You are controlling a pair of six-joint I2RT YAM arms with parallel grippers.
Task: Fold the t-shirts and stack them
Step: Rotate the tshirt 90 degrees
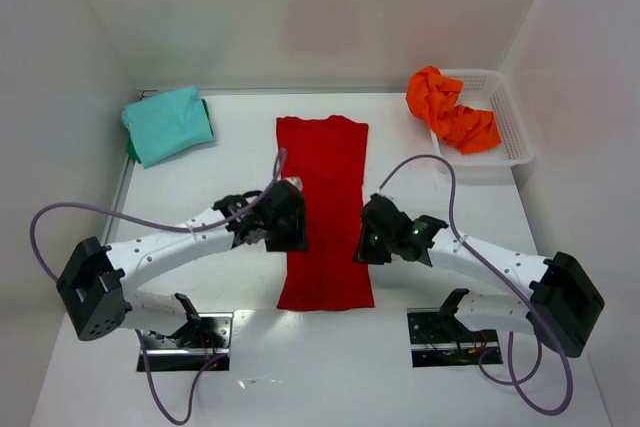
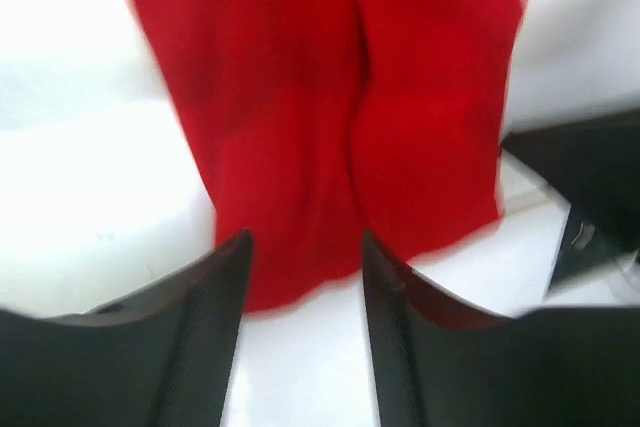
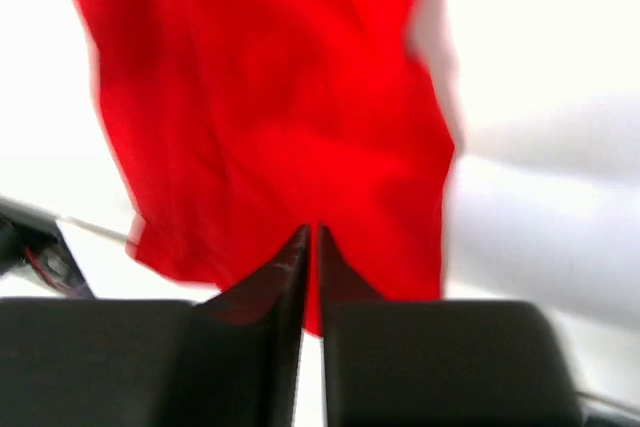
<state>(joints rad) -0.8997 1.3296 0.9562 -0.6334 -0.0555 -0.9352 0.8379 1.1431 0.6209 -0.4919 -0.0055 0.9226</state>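
The red t-shirt (image 1: pixel 325 177) lies flat mid-table, folded into a long narrow strip running front to back. It fills the left wrist view (image 2: pixel 400 97) and the right wrist view (image 3: pixel 270 97). My left gripper (image 1: pixel 285 222) hovers at the strip's left edge; its jaws (image 2: pixel 305 237) are open and empty. My right gripper (image 1: pixel 375 237) hovers at the strip's right edge; its jaws (image 3: pixel 312 229) are closed to a thin slit, with no cloth visibly pinched. The teal t-shirt (image 1: pixel 167 123) lies folded at the back left. The orange t-shirt (image 1: pixel 450 112) is crumpled in the basket.
The white mesh basket (image 1: pixel 510 117) stands at the back right against the wall. White walls close in the table at the back and both sides. The arms' base plates (image 1: pixel 185 337) sit at the near edge. Purple cables loop beside each arm.
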